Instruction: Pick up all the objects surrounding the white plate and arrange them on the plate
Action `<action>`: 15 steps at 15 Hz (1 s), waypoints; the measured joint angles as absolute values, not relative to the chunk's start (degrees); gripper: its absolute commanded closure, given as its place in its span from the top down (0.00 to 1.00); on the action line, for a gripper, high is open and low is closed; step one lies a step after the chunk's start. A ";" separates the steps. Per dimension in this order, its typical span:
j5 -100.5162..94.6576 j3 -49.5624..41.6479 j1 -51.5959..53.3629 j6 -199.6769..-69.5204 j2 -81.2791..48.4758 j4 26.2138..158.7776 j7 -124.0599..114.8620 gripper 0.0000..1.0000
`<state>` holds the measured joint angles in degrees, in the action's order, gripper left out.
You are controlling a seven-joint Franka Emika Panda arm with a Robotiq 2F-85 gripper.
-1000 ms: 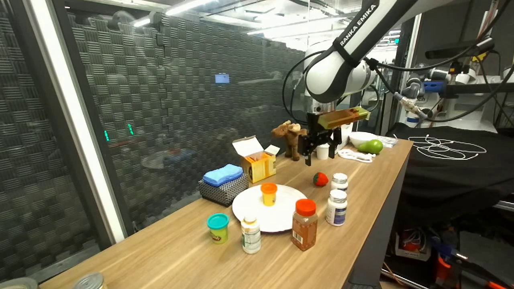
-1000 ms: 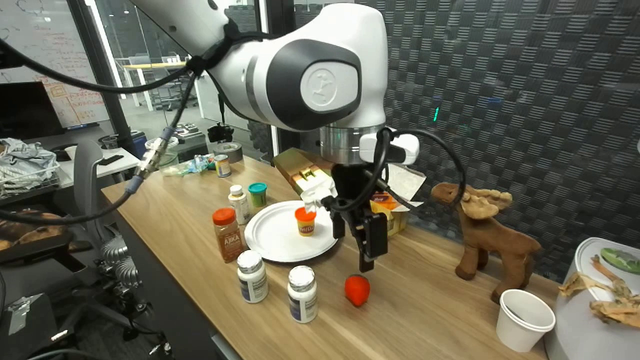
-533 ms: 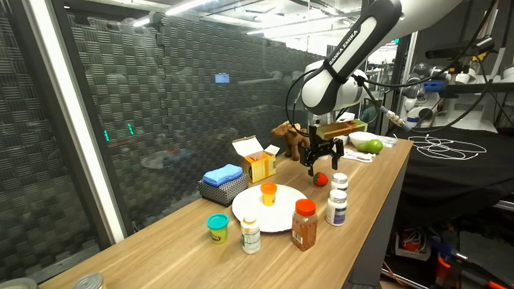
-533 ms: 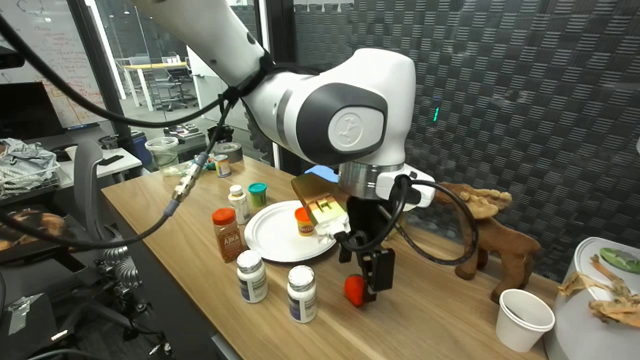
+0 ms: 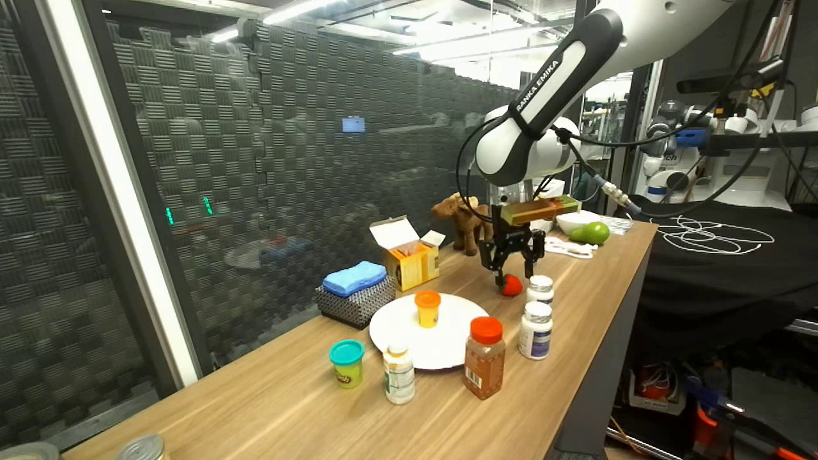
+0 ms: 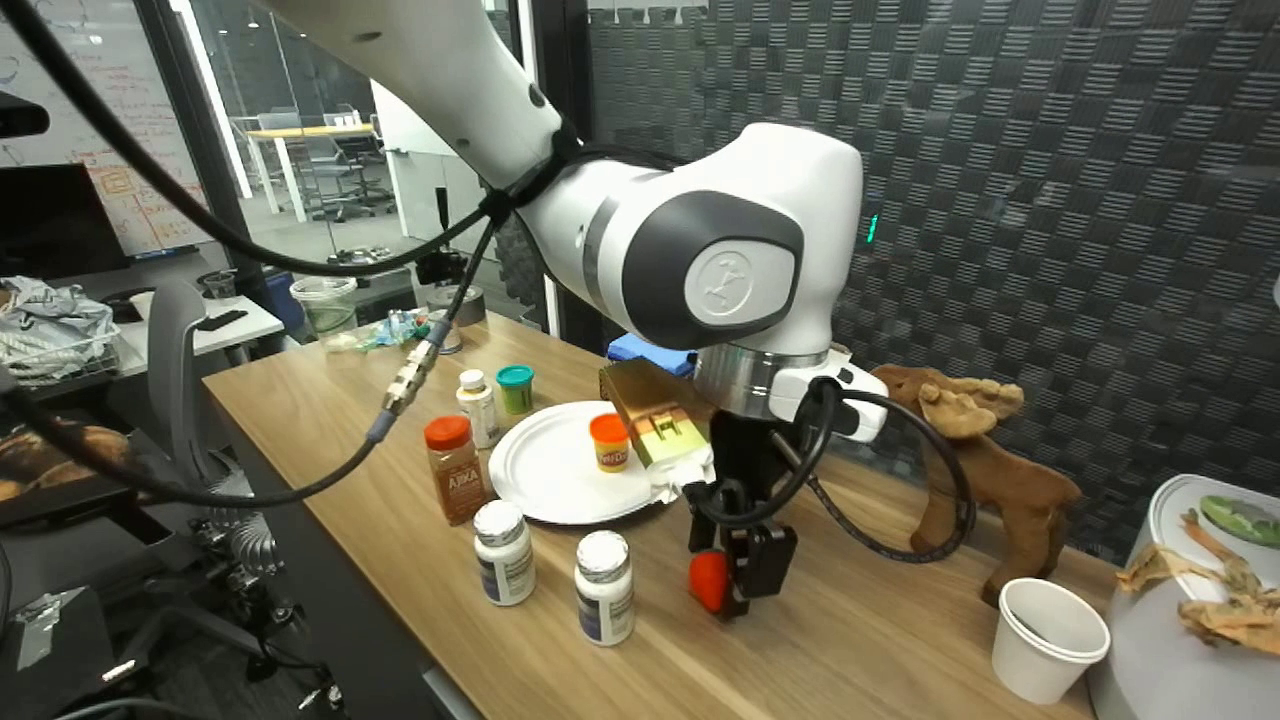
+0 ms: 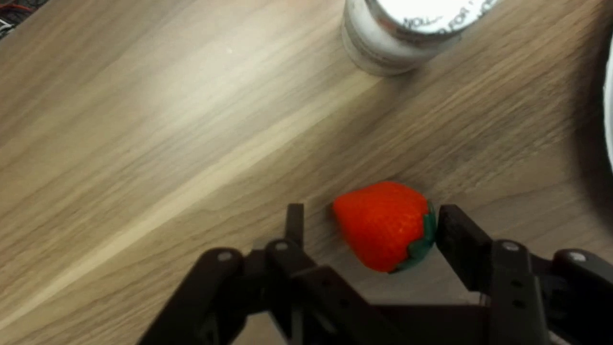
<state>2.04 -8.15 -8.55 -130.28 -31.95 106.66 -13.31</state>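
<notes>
- While the strawberry (image 7: 376,220) lies on the wood tabletop (image 7: 158,158), the gripper (image 7: 370,215) straddles it, fingers (image 7: 462,247) spread wider than the fruit.
- Wrist view: finger on the 9 o'clock side stands clear of the fruit; finger on the 3 o'clock side is right at the leaf end, can't tell if touching. Green leaf end faces 4, tip faces 10.
- Same view, clock on the strawberry: nearer silver-capped bottle (image 7: 383,43) at 12, edge of the white plate (image 7: 609,105) at 2.
- In an exterior view, clock on the plate: strawberry at 4, partly hidden by a finger; nearer silver-capped bottle at 6; farther silver-capped bottle (image 6: 505,562) at 7; spice jar (image 6: 457,482) with red lid at 9; slim white bottle (image 6: 479,410) at 10; teal-lidded tub (image 6: 516,393) at 11. All five containers upright, on the wood, around the plate.
- On the plate itself: orange-lidded tub (image 6: 611,446), upright, near centre.
- Further out, in an exterior view, same plate clock: mesh box (image 5: 358,308) at 10 with a blue cloth (image 5: 354,278) on top; yellow carton (image 5: 414,267) at 12, flaps up; toy moose (image 5: 465,227) close to 1; green pear (image 5: 595,233) and white bowl (image 5: 568,221) at 2, well apart from the plate.
- In an exterior view: white paper cups (image 6: 1040,655) at 4, beyond the strawberry.
</notes>
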 measured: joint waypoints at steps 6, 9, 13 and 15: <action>4.26 -8.12 -8.82 -129.01 -32.51 105.56 -13.31 0.23; 5.48 -8.12 -9.08 -128.65 -32.66 105.25 -13.29 0.23; 6.02 -7.98 -8.93 -128.78 -32.34 104.85 -13.29 0.23; 5.98 -7.71 -8.23 -128.76 -31.18 104.81 -13.18 0.23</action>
